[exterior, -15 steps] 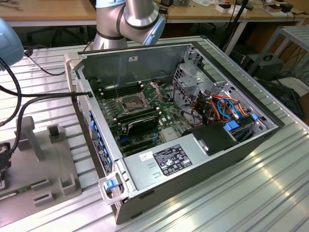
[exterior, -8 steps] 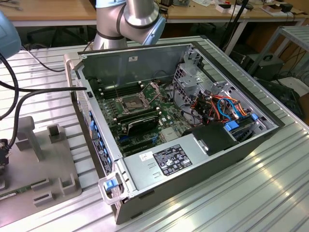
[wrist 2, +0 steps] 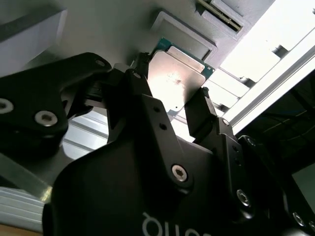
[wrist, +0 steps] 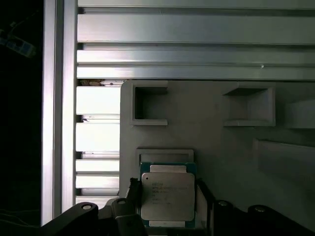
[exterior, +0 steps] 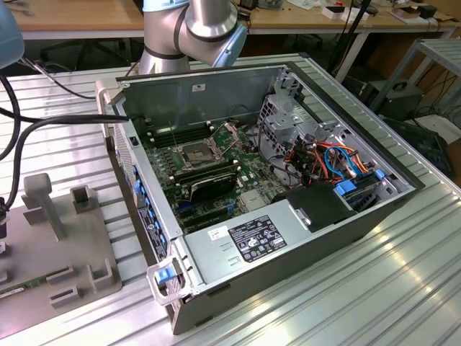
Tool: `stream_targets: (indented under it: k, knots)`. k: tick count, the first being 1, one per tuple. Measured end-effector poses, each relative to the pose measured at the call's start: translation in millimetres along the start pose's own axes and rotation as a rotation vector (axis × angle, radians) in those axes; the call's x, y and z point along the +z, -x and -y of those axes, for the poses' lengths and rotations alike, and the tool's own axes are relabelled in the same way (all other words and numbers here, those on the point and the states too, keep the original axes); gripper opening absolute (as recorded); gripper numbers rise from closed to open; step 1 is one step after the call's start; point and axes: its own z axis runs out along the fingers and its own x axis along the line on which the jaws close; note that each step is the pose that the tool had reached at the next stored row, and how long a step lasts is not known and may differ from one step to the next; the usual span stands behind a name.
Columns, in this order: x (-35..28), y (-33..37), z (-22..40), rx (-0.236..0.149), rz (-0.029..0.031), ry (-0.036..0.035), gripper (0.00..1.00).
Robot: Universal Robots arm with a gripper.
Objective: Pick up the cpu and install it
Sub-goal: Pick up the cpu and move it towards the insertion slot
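The hand (wrist 2: 172, 77) is gripping the cpu (wrist: 167, 196) by two opposite edges over the grey tray (wrist: 221, 142) on the ribbed table (wrist: 197, 59).

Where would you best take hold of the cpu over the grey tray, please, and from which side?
Probably by two opposite side edges, coming straight down from above. The cpu is thin and is held flat, face up, just above a shallow seat of the grey tray, so only its edges offer purchase.

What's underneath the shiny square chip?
A grey holder tray is under the cpu, and a raised grey frame peeks out past its edge. The spot right beneath is covered by the chip itself.
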Motion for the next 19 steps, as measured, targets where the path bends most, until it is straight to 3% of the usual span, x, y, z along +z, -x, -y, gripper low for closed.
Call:
stream_targets:
  k: [7,13,19]
  knots:
    - [-0.7,0.0,0.0,0.0,0.0,0.0,0.55]
    - [-8.3,0.0,-0.4,0.0,0.0,0.0,0.55]
    - [-20.1,0.1,-1.0,0.0,0.0001,0.0001,0.55]
